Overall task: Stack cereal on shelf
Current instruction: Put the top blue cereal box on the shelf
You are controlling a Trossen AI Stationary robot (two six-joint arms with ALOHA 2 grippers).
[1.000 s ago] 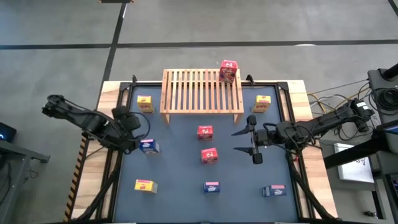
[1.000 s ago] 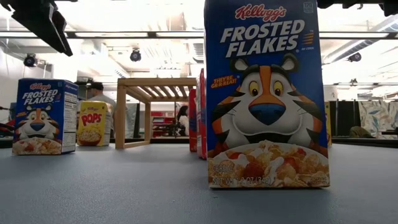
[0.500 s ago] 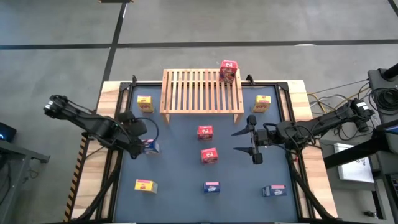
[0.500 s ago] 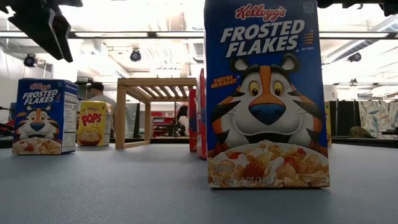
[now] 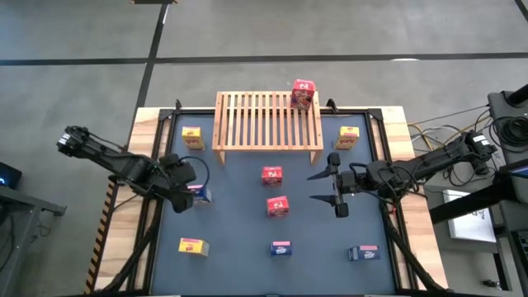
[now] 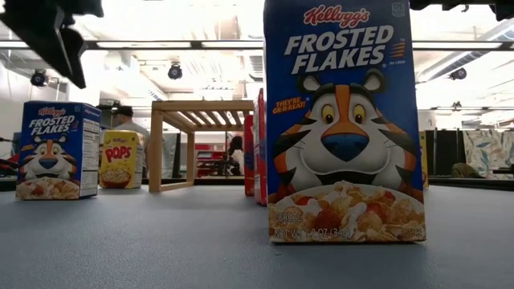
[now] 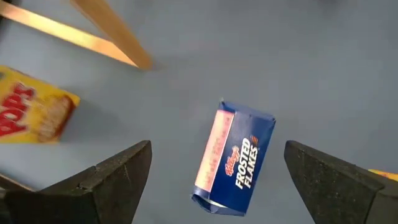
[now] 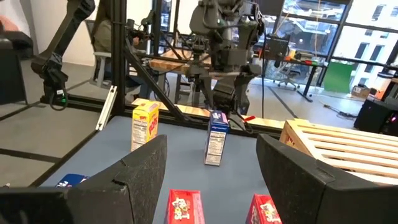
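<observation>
The wooden shelf (image 5: 268,122) stands at the table's far middle, with a red cereal box (image 5: 304,93) upright on its slats at the far right corner. Other cereal boxes stand on the grey mat: yellow ones (image 5: 192,137) (image 5: 347,136) (image 5: 193,245), red ones (image 5: 272,175) (image 5: 277,206) and blue ones (image 5: 280,247) (image 5: 363,252). My left gripper (image 7: 217,146) hangs open, pointing steeply down, over another blue box (image 7: 235,158) at the mat's left, its fingers (image 7: 118,180) apart on either side and above it. My right gripper (image 5: 326,186) waits open and level, right of the red boxes.
The mat lies inside a black frame (image 5: 165,124) on the wooden table. The yellow box (image 7: 34,115) and a shelf leg (image 7: 118,34) are close beyond the left gripper. Cables and equipment (image 5: 495,124) sit off the table's right side. A person (image 6: 124,120) shows in the room behind.
My left gripper has come down and a little toward the table's near and right edges, tipping more steeply downward, and now hangs over the blue box at the mat's left. Its fingers stay open. No box has moved.
</observation>
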